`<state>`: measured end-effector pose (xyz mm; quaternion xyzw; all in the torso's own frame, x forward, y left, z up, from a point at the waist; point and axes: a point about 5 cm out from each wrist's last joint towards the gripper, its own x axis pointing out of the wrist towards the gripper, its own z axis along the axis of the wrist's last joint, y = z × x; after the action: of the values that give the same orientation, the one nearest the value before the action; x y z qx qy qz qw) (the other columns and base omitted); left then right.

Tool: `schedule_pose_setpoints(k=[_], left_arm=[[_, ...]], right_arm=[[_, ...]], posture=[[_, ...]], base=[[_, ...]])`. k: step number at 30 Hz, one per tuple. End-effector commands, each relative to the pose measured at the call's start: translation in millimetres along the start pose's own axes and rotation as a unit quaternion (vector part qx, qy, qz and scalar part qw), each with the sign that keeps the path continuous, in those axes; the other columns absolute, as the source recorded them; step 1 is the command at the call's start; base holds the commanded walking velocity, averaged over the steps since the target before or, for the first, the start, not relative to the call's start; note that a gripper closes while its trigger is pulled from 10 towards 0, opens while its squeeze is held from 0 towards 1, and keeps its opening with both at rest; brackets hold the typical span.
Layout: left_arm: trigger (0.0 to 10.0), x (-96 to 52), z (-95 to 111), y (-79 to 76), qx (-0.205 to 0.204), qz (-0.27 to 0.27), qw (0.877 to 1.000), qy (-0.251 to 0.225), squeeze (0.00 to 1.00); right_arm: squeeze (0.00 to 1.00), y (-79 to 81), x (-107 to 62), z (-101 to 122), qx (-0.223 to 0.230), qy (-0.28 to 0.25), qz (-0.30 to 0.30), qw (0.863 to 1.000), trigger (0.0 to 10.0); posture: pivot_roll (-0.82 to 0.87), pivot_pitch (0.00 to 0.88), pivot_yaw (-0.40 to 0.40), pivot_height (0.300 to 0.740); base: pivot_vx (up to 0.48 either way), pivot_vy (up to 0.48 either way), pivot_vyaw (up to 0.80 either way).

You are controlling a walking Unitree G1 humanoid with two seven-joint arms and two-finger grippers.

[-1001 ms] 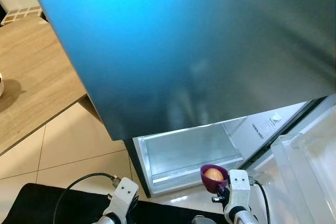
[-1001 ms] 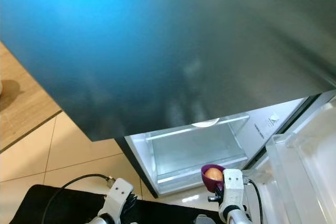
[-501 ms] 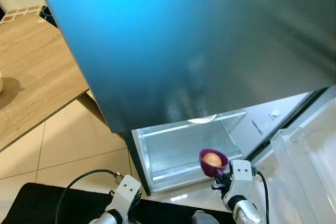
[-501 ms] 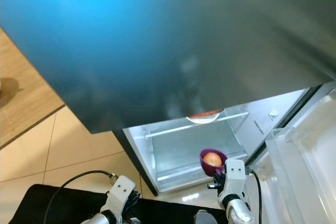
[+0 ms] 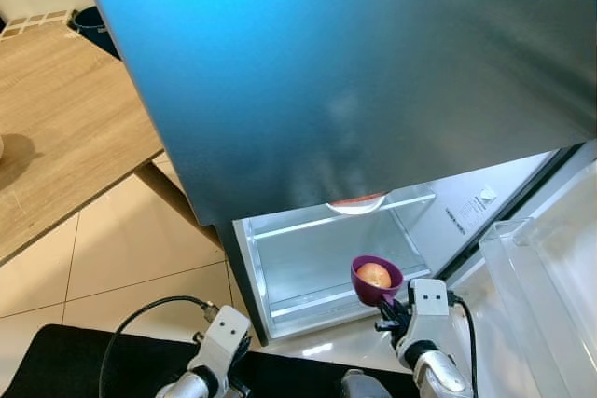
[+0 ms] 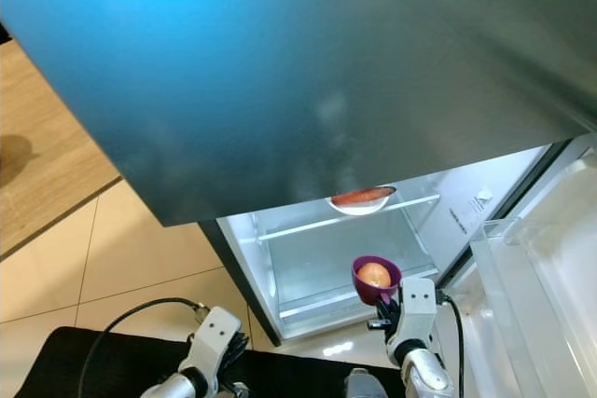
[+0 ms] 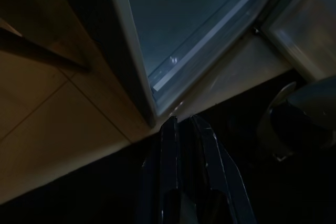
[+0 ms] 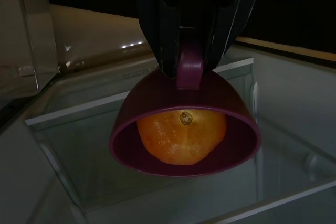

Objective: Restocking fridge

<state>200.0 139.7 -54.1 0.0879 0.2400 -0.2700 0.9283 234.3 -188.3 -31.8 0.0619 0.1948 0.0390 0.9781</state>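
Fridge door (image 5: 373,72) — one, brushed dark metal with a blue sheen, flat and smooth, spanning the upper part of the head views.

Fridge compartment (image 5: 326,263) — one, open, white-walled with a clear glass shelf; a shallow white dish (image 6: 360,199) with something reddish in it sits at its upper back edge.

Clear plastic door bin (image 5: 546,295) — one, translucent, on the robot's right.

Wooden counter (image 5: 56,128) — one, pale grain, on the left above beige floor tiles (image 5: 121,258).

Purple cup (image 8: 185,124) — one, rounded, smooth plastic, with a small tab handle; held in front of the open compartment, low on its right side.

Orange fruit (image 8: 181,135) — one, round, dimpled skin, sitting inside the cup.

Right gripper (image 8: 195,51) — two black fingers clenched on the cup's tab handle, cup directly beyond the fingertips.

Left gripper (image 7: 184,145) — low, just before the fridge's bottom corner, fingers pressed together, holding nothing.
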Motion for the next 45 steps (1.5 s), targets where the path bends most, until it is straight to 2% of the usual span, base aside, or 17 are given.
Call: schedule_pose_setpoints(k=[1, 13, 17, 29, 42, 45], left_arm=[[10.0, -2.6, -3, -1.4, -0.015, 0.010, 1.000, -0.003, 0.00], [10.0, 2.4, 13, 1.4, -0.011, 0.016, 0.999, -0.048, 0.00], [10.0, 1.9, 16, 4.1, -0.022, 0.031, 0.997, -0.062, 0.00], [10.0, -0.9, 19, 1.4, -0.019, 0.023, 0.996, -0.082, 0.00], [10.0, -4.0, 15, 4.2, -0.021, 0.040, 0.997, -0.068, 0.00], [10.0, -4.3, 15, 3.2, -0.019, 0.037, 0.997, -0.066, 0.00]], right_arm=[[0.00, 3.5, -3.2, -5, -0.002, -0.001, 0.004, 1.000, 10.0], [0.00, 2.3, -2.8, -4, -0.005, 0.000, 0.006, 1.000, 10.0], [0.00, 1.7, -2.4, -3, -0.007, 0.000, 0.006, 1.000, 10.0], [0.00, 2.0, -2.1, -2, -0.011, -0.001, 0.010, 1.000, 10.0], [0.00, 2.4, -1.5, -1, -0.013, -0.001, 0.012, 1.000, 10.0], [0.00, 2.5, -1.4, -1, -0.014, -0.002, 0.013, 1.000, 10.0]], posture=[[-0.16, 0.174, 0.056, 0.674], [-0.16, 0.175, 0.052, 0.674], [-0.17, 0.177, 0.051, 0.674], [-0.17, 0.182, 0.046, 0.674], [-0.17, 0.182, 0.043, 0.674], [-0.17, 0.183, 0.043, 0.674]], base=[[0.000, 0.000, 0.00], [0.000, -0.451, 0.00], [0.000, 0.000, 0.00], [0.000, 0.000, 0.00], [0.000, 0.000, 0.00], [0.000, 0.480, 0.00]])
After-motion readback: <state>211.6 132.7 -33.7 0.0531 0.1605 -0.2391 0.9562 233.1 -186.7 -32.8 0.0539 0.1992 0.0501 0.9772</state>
